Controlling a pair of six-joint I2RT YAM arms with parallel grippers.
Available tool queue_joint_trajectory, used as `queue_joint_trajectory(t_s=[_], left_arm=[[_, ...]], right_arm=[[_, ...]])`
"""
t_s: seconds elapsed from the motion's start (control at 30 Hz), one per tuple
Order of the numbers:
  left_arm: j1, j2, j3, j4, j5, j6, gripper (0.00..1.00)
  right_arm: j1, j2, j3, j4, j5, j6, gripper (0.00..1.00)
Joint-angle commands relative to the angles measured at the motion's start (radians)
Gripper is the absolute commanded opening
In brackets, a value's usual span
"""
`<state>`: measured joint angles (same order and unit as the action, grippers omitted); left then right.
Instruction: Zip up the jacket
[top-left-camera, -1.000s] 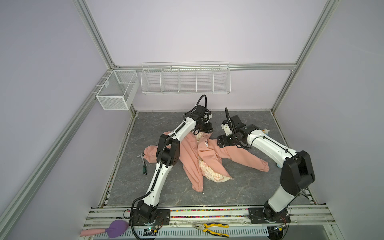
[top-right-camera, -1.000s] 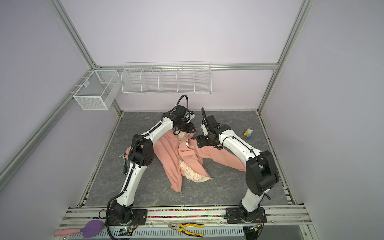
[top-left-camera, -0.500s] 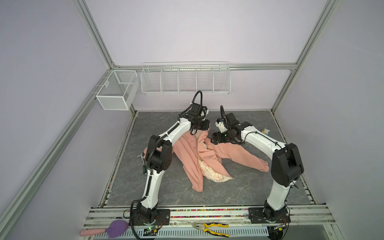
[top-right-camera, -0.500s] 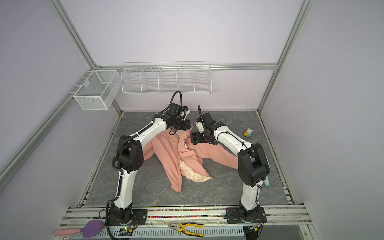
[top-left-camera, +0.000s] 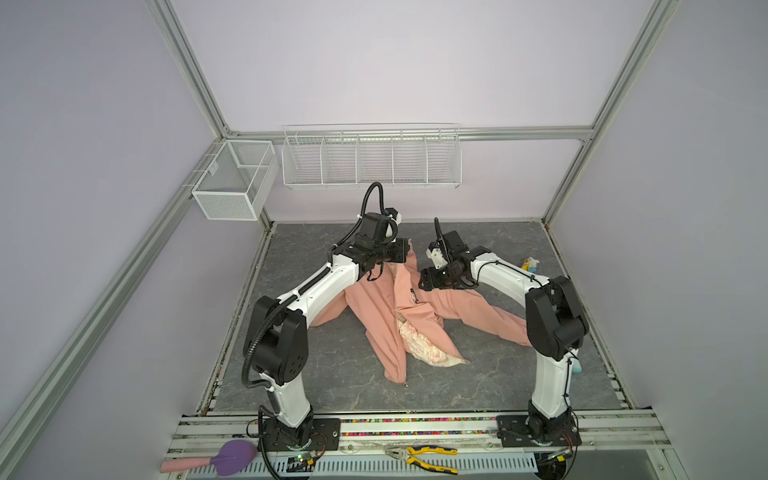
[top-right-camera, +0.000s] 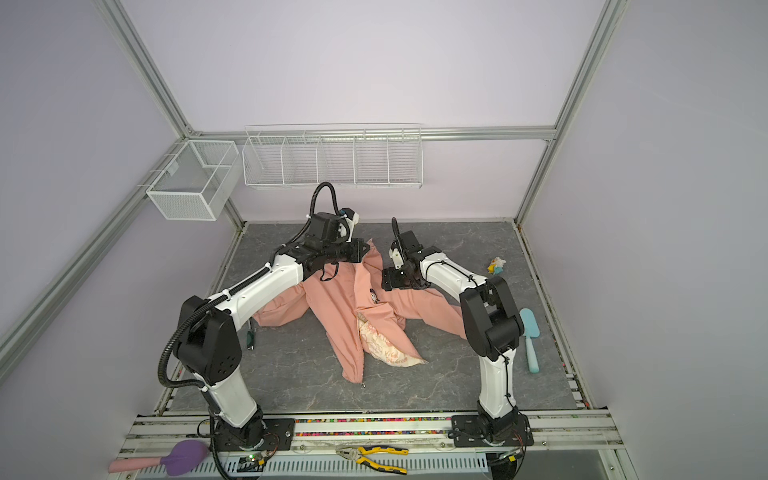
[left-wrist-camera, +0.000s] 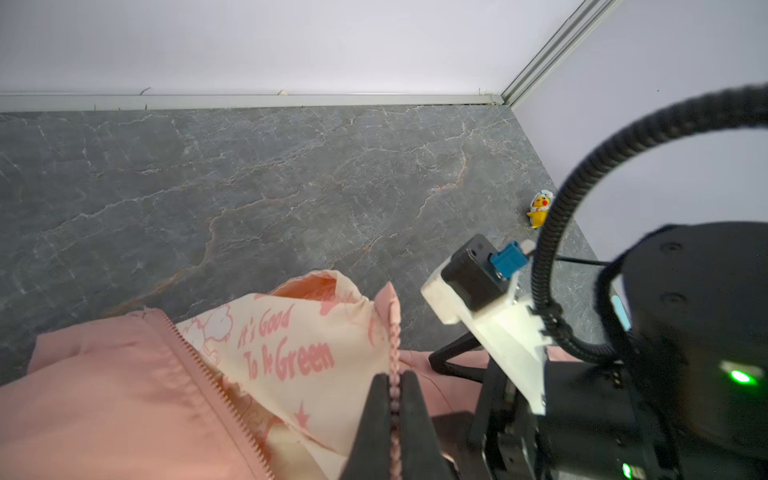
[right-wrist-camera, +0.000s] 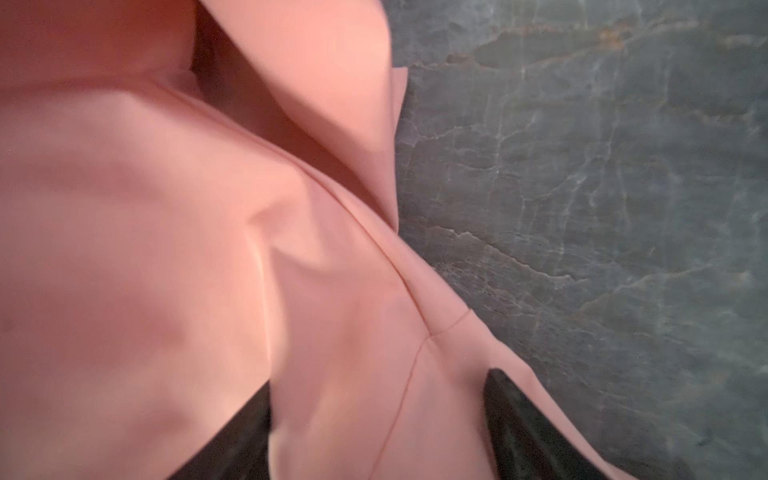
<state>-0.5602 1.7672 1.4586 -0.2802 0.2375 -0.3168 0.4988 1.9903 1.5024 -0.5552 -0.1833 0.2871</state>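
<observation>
The salmon-pink jacket (top-left-camera: 386, 316) (top-right-camera: 336, 307) lies unzipped on the grey table, its cream printed lining (left-wrist-camera: 291, 340) showing. My left gripper (left-wrist-camera: 392, 376) is shut on the jacket's zipper edge near the collar and holds it up at the back (top-left-camera: 405, 253) (top-right-camera: 365, 249). The other row of zipper teeth (left-wrist-camera: 199, 365) lies apart from it. My right gripper (right-wrist-camera: 380, 380) stands open over the jacket's shoulder (top-left-camera: 424, 282) (top-right-camera: 386, 284), a fold of pink cloth (right-wrist-camera: 166, 208) between its two fingers. A small chest patch (top-right-camera: 373, 297) faces up.
A yellow toy figure (top-left-camera: 530, 263) (left-wrist-camera: 540, 205) stands at the back right of the table (top-left-camera: 311, 374). A light blue brush (top-right-camera: 530, 336) lies by the right arm's base. Wire baskets (top-left-camera: 370, 158) (top-left-camera: 232, 183) hang on the back wall. Pliers (top-left-camera: 419, 455) lie on the front rail.
Both grippers moved mainly to the left. The left one pulled the jacket's collar edge up and back. The right gripper's fingers have come closer together round the cloth.
</observation>
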Motion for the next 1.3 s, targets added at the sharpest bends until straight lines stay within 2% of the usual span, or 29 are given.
queue_joint_trajectory(t_s=[0.0, 0.17, 0.3, 0.57, 0.7, 0.83, 0.9, 1.0, 1.07, 1.17, 1.27], left_arm=[[0.000, -0.053, -0.037, 0.059, -0.037, -0.024, 0.00], [0.000, -0.072, -0.069, 0.064, -0.066, -0.031, 0.00], [0.000, -0.093, -0.102, 0.102, -0.117, -0.039, 0.00], [0.001, -0.048, -0.045, 0.176, -0.230, -0.053, 0.00], [0.001, 0.024, 0.031, 0.209, -0.266, -0.078, 0.00], [0.000, 0.153, 0.168, 0.181, -0.265, -0.108, 0.00], [-0.004, 0.214, 0.227, 0.172, -0.285, -0.122, 0.00], [-0.018, 0.287, 0.300, 0.155, -0.340, -0.130, 0.00], [-0.027, 0.329, 0.345, 0.139, -0.376, -0.128, 0.00], [-0.035, 0.368, 0.388, 0.129, -0.405, -0.128, 0.00], [-0.040, 0.390, 0.416, 0.119, -0.434, -0.126, 0.00]], right_arm=[[-0.007, -0.007, 0.000, 0.055, -0.029, 0.038, 0.50], [-0.041, -0.072, -0.007, 0.082, -0.005, 0.083, 0.28], [-0.094, -0.155, -0.018, 0.097, 0.009, 0.115, 0.15], [-0.194, -0.260, -0.001, 0.081, 0.013, 0.111, 0.13], [-0.252, -0.232, 0.012, 0.041, 0.011, 0.138, 0.12], [-0.289, -0.160, 0.061, -0.039, 0.018, 0.165, 0.10], [-0.319, -0.125, 0.087, -0.080, 0.058, 0.173, 0.10], [-0.339, -0.080, 0.139, -0.167, 0.120, 0.190, 0.23], [-0.345, -0.098, 0.120, -0.159, 0.129, 0.185, 0.38], [-0.342, -0.190, 0.034, -0.111, 0.151, 0.162, 0.61], [-0.331, -0.318, -0.070, -0.096, 0.179, 0.133, 0.72]])
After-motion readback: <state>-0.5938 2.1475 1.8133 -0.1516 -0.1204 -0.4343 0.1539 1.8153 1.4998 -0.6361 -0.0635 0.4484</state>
